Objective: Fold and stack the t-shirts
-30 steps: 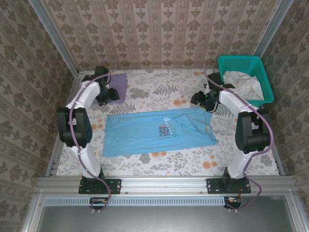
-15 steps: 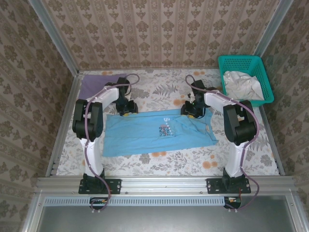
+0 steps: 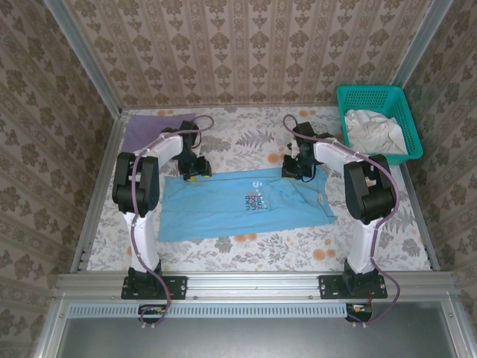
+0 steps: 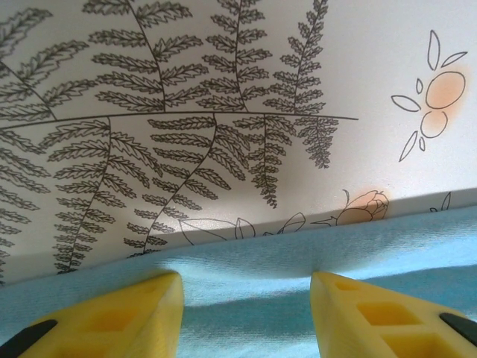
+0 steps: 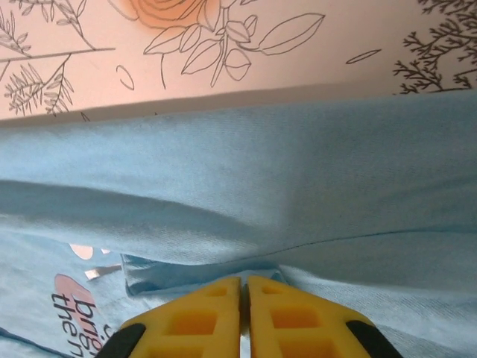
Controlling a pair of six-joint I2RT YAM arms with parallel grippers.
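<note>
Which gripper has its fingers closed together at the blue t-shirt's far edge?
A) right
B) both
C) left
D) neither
A: the right wrist view shows the right gripper with its yellow fingers pressed together on a fold of the blue t-shirt, while the left gripper has its fingers well apart over the cloth.

The flower-printed worktop (image 3: 246, 142) carries a sky-blue t-shirt (image 3: 223, 205) spread flat at its centre, a lavender t-shirt (image 3: 141, 130) in the far left corner, and a teal basket (image 3: 373, 97) far right.
</note>
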